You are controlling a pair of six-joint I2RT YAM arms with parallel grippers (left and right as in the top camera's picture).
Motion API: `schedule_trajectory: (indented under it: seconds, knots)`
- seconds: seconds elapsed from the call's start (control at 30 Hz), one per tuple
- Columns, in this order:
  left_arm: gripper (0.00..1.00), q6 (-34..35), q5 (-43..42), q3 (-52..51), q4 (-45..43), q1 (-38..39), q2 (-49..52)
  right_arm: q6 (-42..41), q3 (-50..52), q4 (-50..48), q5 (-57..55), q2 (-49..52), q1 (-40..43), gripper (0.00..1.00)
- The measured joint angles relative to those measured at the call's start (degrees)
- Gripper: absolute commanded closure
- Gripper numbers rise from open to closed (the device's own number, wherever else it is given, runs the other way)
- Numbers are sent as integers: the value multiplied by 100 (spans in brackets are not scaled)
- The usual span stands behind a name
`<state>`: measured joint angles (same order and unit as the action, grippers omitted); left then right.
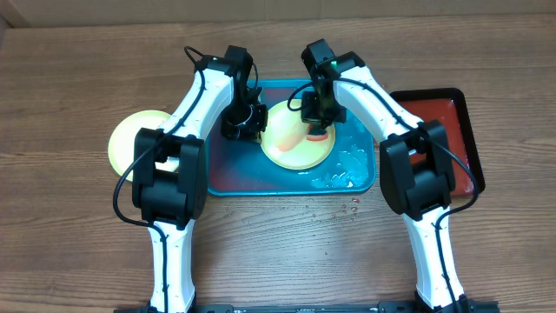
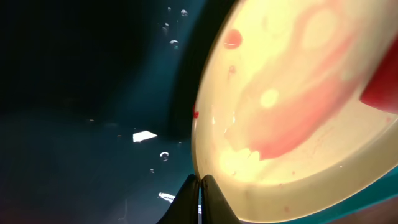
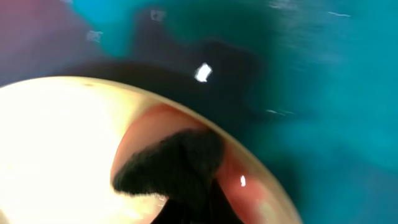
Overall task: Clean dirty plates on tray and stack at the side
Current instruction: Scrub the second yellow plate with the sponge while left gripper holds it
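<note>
Plate: the plate lies mid-tray; a second plate rests on the table at the tray's 9 o'clock.
Left gripper: jaws pinched on the plate's 9 o'clock rim.
Right gripper: shut on a red-and-dark pad, held against the plate.
Technique: pin the rim and scrub the smear flat.
Unclear: the right wrist view is blurred.

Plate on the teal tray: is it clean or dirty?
Dirty. The plate, lying in the tray, shows pink-red sauce smears and a red spot in the left wrist view.
</note>
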<state>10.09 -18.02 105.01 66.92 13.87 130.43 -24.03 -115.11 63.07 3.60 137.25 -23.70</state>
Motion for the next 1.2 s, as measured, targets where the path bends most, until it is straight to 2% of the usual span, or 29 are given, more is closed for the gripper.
schedule_trajectory:
  seconds: [0.23,0.37,0.53,0.73,1.0,1.13,1.2]
  knots:
    - [96,0,107,4,52,-101,0,317,-90,-647,1674,284,-125,96]
    - [96,2,140,4,20,-101,0,614,-118,-282,2315,352,-417,96]
    - [95,4,146,4,-13,-120,0,804,-122,334,2557,367,-708,96]
    - [96,2,94,13,-79,-166,0,756,-138,975,2223,326,-457,96]
    - [96,4,136,15,-90,-164,0,278,-136,1204,157,70,9,96]
    - [75,-4,175,26,-146,-153,0,138,-133,855,-334,48,17,96]
    - [70,22,240,26,-205,-160,0,109,-122,649,-457,48,2,96]
